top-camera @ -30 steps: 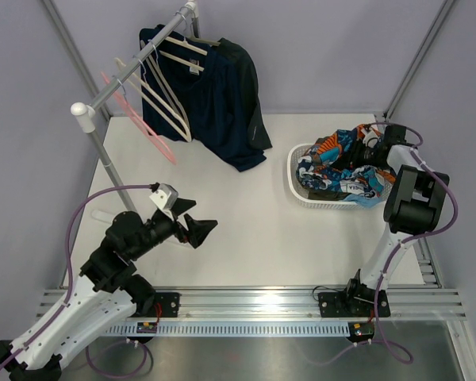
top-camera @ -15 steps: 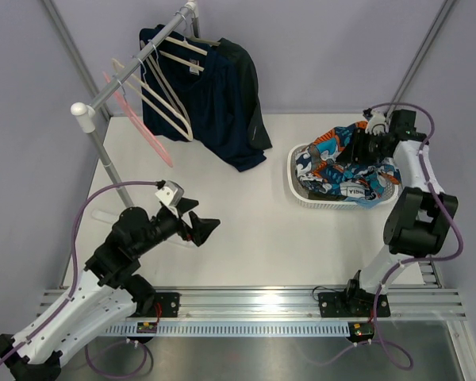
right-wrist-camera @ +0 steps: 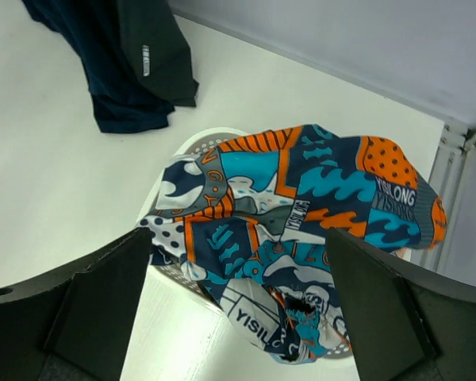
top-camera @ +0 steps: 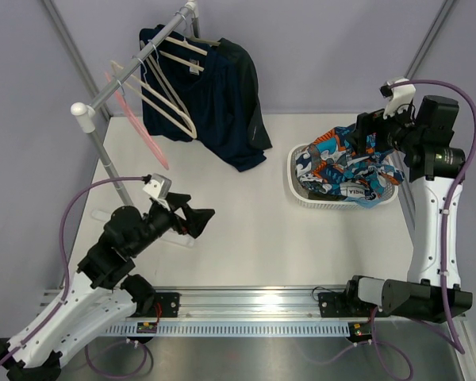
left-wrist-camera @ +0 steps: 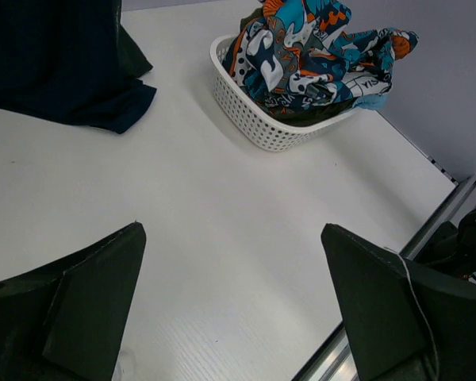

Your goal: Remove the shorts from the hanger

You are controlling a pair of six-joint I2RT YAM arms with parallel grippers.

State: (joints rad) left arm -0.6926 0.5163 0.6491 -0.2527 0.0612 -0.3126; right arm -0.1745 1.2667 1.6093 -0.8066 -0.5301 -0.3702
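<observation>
Dark navy shorts [top-camera: 218, 99] hang from a cream hanger [top-camera: 182, 57] on the rail at the back left; their lower edge also shows in the left wrist view [left-wrist-camera: 55, 63] and the right wrist view [right-wrist-camera: 119, 71]. Colourful patterned shorts [top-camera: 345, 163] lie heaped in a white basket [top-camera: 295, 171]. My right gripper [top-camera: 365, 131] hovers open above that heap [right-wrist-camera: 301, 214], holding nothing. My left gripper [top-camera: 202, 221] is open well above the bare table, its fingers wide apart around nothing [left-wrist-camera: 232, 230].
Bare cream hangers [top-camera: 166, 103] and a pink hanger [top-camera: 139, 131] hang on the grey rail [top-camera: 131, 71], whose post [top-camera: 111, 171] stands near my left arm. The basket [left-wrist-camera: 254, 127] sits at the right, close to the table's edge rail [top-camera: 428, 262].
My right gripper opened, let go of the patterned shorts in the basket and rose up and back. My left arm shifted slightly.
</observation>
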